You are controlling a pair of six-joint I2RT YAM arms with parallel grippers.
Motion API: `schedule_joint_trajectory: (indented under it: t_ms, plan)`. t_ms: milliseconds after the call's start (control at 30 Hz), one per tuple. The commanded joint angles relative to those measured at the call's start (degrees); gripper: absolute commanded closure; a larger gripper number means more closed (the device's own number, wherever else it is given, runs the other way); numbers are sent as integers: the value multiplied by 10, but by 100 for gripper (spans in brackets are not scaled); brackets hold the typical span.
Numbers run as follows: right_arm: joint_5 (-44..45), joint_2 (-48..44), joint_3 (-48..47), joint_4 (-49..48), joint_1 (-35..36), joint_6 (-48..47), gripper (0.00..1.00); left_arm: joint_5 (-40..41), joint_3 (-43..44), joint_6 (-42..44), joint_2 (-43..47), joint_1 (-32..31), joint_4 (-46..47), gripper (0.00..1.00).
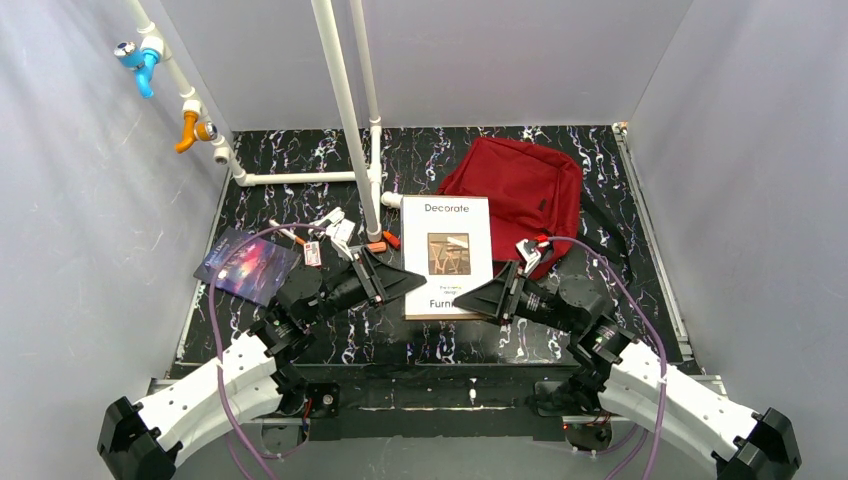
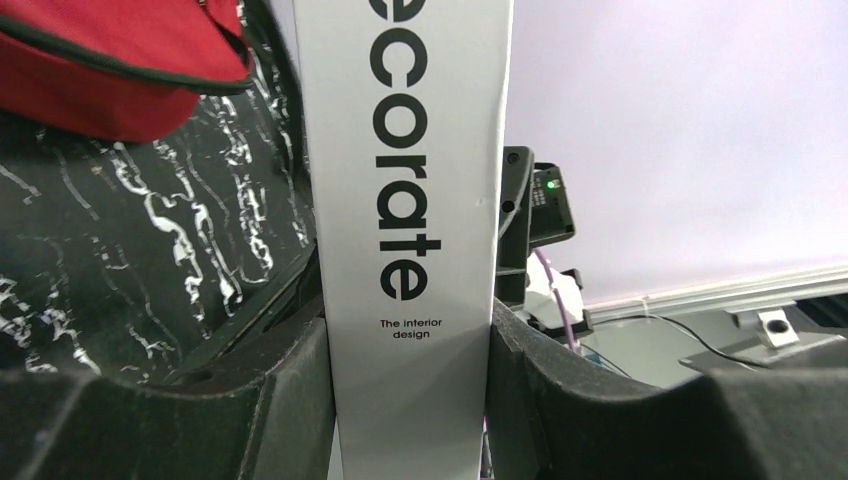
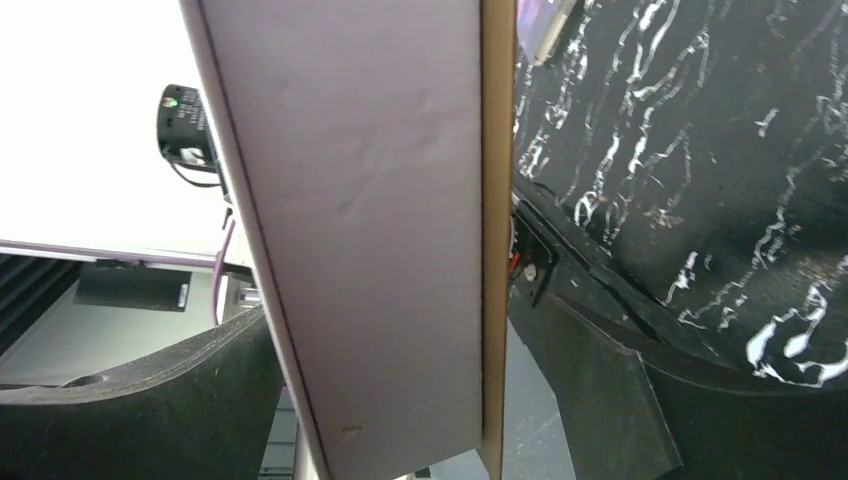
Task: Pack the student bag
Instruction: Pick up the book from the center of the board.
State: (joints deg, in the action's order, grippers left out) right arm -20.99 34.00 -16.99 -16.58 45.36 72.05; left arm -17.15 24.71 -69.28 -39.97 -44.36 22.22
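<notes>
The student bag (image 1: 520, 195) lay on the black marbled bench (image 1: 285, 175) at about 1 o'clock from the bench's centre, dark red, slumped, with a black strap trailing toward 3 o'clock. Its near-left corner sat just behind the top right corner of a white book titled "Decorate" (image 1: 446, 240), which hung over the middle of the bench between the two arms.

The left end effector (image 1: 405, 282) held the book by its 9 o'clock edge. In the left wrist view both fingers (image 2: 290, 400) pressed flat against the cover (image 2: 410, 150), one on each side, and the red bag (image 2: 100, 70) showed at 10 o'clock.

The right end effector (image 1: 475, 297) reached in from 3 o'clock. Its jaws stood wide around the book's edge. In the right wrist view the plain page edge (image 3: 370, 200) ran between the fingers (image 3: 610, 390), with a clear gap on the bench side.

A dark blue-and-purple booklet (image 1: 245, 265) lay at 9 o'clock on the bench, and small pens and a card (image 1: 318, 240) were scattered at 10 o'clock beside white pipes (image 1: 345, 120).
</notes>
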Motion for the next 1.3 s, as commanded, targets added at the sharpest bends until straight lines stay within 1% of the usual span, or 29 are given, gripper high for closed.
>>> schedule_joint_trajectory:
  t_ms: [0,67,133,367,433,500,600,667,700,733,800,833,867,900,933,967,1033,1100,1133,1167,1200,1267]
  plan:
    - [8,-31,9,-68,-1,21,2,-23,7,-10,0,-1,87,92]
    - [17,-54,16,-87,-1,19,4,-27,8,-11,-9,-2,88,96]
    - [24,-72,28,-110,-1,19,5,-34,11,-14,-21,-1,91,97]
    - [11,-72,71,-232,-1,20,13,-112,42,-20,-68,-1,116,100]
    - [8,-70,66,-238,-1,6,14,-126,42,-18,-71,-1,118,100]
    - [0,-65,59,-236,-1,-9,19,-132,42,-17,-73,-2,119,100]
    - [-4,-61,59,-248,-1,-16,20,-145,47,-19,-87,-1,119,100]
    - [-7,-60,70,-281,-1,-5,20,-157,51,-18,-102,-1,120,100]
    - [-9,-60,76,-311,-1,4,24,-158,50,-17,-108,-2,121,100]
    - [-10,-59,80,-320,-1,13,29,-156,49,-19,-112,-1,122,100]
    - [-12,-65,84,-330,-1,24,39,-152,47,-17,-114,-1,125,98]
    - [-12,-72,84,-320,-1,23,43,-148,47,-12,-115,-1,125,96]
    - [-10,-83,78,-294,-1,10,47,-142,45,-8,-116,-1,125,90]
    - [-2,-96,65,-244,-1,-11,52,-134,43,-7,-119,-1,124,81]
    - [11,-111,45,-177,-1,-39,59,-123,41,-8,-121,-1,121,69]
    - [30,-124,19,-98,-1,-70,64,-112,40,-10,-126,-1,116,48]
    - [78,-136,-43,56,-1,-141,73,-105,44,-4,-140,-1,93,21]
    - [144,-132,-114,205,-1,-209,75,-85,48,11,-148,-1,41,5]
    - [190,-126,-153,285,-1,-237,81,-63,46,13,-146,-2,11,2]
    - [251,-118,-191,357,-1,-259,89,-35,40,12,-141,-1,-26,2]
    - [313,-106,-234,433,-1,-276,93,-5,36,16,-133,-1,-70,2]
    - [449,-74,-312,551,-1,-311,94,56,50,45,-119,-2,-176,2]
